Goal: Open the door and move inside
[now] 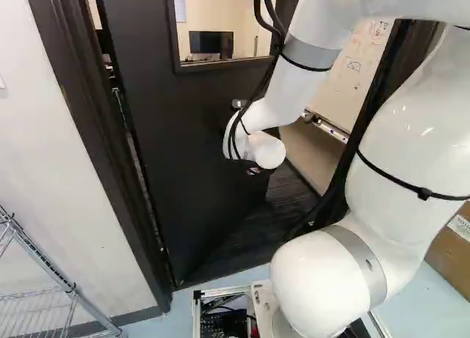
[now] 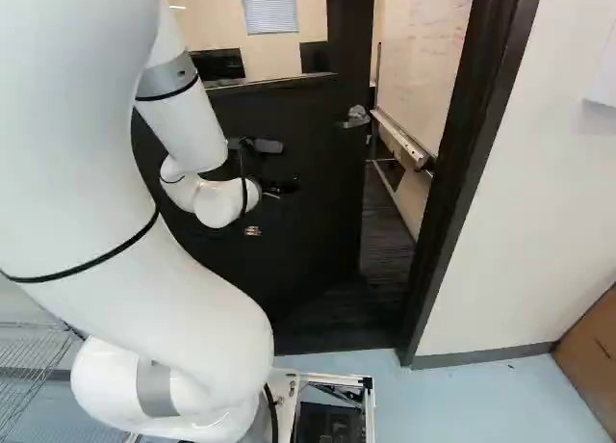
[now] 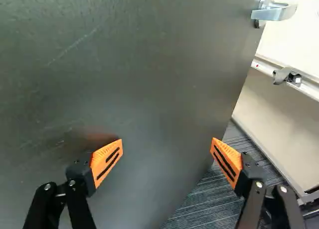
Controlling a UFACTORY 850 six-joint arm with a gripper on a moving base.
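While my tool (image 3: 166, 143) stands spread, the part-open door (image 3: 149, 64) at its twelve o'clock, pushing too far toward two o'clock could slide one finger (image 3: 228, 162) off the door's edge (image 3: 230, 109).

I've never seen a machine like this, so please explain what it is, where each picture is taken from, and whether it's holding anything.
It's a white robot arm on a moving base. Two pictures look ahead past the arm, from behind its left and right; the third looks out from its wrist. Ahead is a dark door, partly open, with a silver handle. Past its edge you see carpet and a whiteboard. The two orange-padded fingers stand wide apart, facing the door and holding nothing.
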